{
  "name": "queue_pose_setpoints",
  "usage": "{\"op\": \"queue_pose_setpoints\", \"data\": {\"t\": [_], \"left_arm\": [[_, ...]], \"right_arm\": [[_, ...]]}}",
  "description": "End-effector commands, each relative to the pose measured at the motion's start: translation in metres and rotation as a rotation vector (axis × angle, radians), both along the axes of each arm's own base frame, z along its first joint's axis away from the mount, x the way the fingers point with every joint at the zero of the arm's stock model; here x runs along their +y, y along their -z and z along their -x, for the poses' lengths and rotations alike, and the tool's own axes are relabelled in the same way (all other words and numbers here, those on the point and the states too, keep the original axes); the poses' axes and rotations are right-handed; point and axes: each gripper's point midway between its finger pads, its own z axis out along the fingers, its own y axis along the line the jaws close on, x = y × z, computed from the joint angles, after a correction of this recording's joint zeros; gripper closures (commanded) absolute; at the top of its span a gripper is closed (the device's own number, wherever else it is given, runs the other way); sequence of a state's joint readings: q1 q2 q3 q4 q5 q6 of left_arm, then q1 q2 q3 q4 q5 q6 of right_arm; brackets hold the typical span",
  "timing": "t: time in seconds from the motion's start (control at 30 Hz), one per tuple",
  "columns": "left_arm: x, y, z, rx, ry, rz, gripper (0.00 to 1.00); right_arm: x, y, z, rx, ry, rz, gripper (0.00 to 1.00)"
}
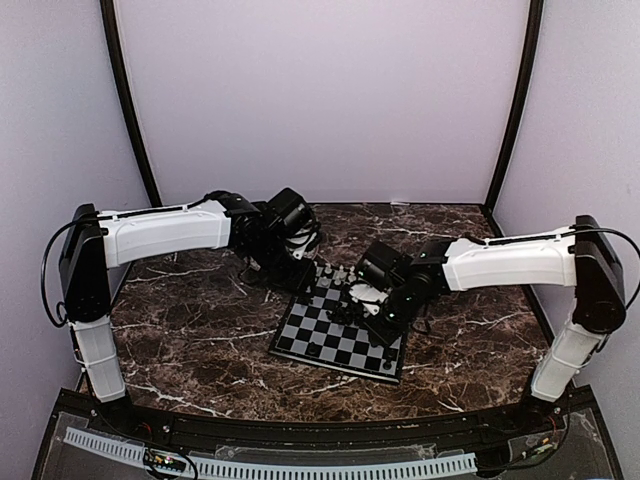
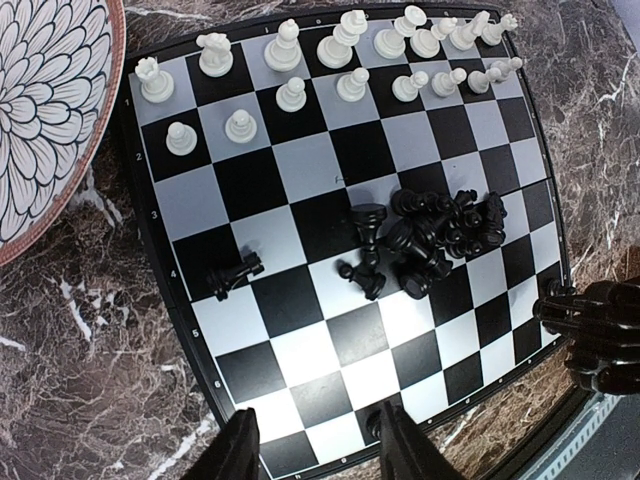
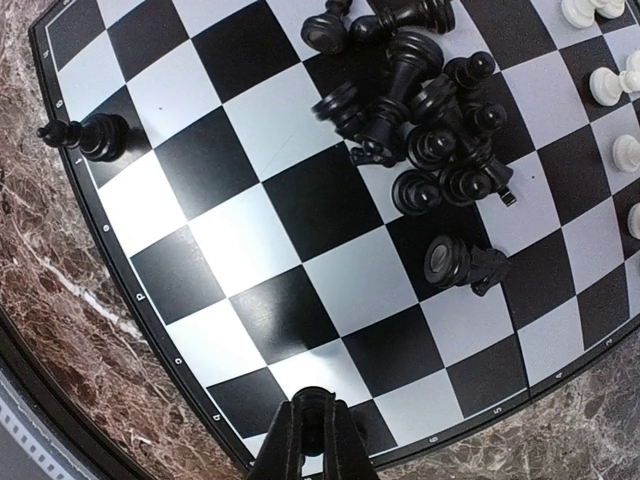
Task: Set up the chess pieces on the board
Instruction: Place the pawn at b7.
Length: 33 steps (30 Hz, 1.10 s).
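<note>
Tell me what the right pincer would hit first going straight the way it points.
Most likely a bare square of the board near its edge; the shut right pincer aims down at it. The heap of black pieces lies farther along, though depth is hard to judge.

Noted on left arm (image 1: 160, 232), right arm (image 1: 510, 262): white shell links, black joints and wrists, white lower segments. Black cable (image 1: 46, 275) looped at each shoulder. Left gripper (image 2: 320, 452), right gripper (image 3: 312, 440): matte black fingers (image 2: 237, 450).

Plain pale lilac walls (image 1: 320, 100) on three sides; black corner posts (image 1: 128, 100); dark brown marble-patterned table (image 1: 190, 350), evenly lit.
</note>
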State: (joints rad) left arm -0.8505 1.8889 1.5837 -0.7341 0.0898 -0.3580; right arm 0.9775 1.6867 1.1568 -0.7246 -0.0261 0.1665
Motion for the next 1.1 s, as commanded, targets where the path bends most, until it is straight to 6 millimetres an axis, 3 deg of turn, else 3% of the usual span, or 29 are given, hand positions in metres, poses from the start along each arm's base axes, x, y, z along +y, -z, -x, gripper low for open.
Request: {"op": "queue_pose_setpoints", "data": {"t": [0.0,0.67,0.87,1.07], "left_arm": [[0.001,-0.006,-0.003,-0.010,0.009,-0.002,0.57],[0.006,-0.004,0.003,0.017,-0.011,-0.010,0.57],[0.008,-0.004,0.005,0.018,-0.013,-0.008,0.57],[0.008,-0.005,0.004,0.012,-0.009,-0.005,0.56]], "right_arm": [[-0.001,0.010,0.001,0.008,0.005,0.011,1.00],[-0.001,0.025,0.006,0.029,-0.010,0.028,0.99],[-0.002,0.025,0.004,0.019,-0.001,0.039,0.87],[0.001,0.006,0.001,0.011,0.018,0.016,0.80]]}}
